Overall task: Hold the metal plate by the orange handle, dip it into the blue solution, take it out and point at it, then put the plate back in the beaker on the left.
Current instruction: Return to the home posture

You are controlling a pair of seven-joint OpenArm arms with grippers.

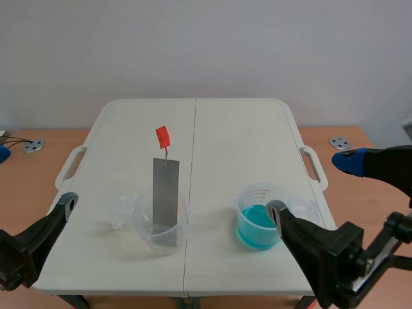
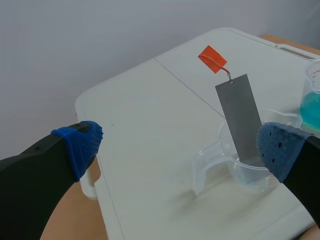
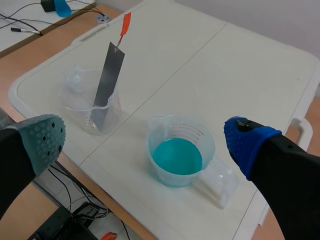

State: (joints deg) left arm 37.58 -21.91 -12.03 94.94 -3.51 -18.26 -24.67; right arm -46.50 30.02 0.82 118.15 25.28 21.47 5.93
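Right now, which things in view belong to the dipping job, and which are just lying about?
Job: metal plate, orange handle, left beaker, beaker of blue solution.

Lying about, on the wooden desk: metal disc, second metal disc, blue object, cables, pen.

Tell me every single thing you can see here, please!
table: one, white, middle.
left beaker: one, clear, table's left part.
metal plate: one, grey, leaning inside the left beaker.
handle: one, orange, on the plate's top end.
right beaker: one, clear, table's right part.
solution: one, blue, inside the right beaker.
discs: two, grey, on the wood either side of the table.
left arm: one, black, low left, jaws open.
right arm: one, black, low right, jaws open.
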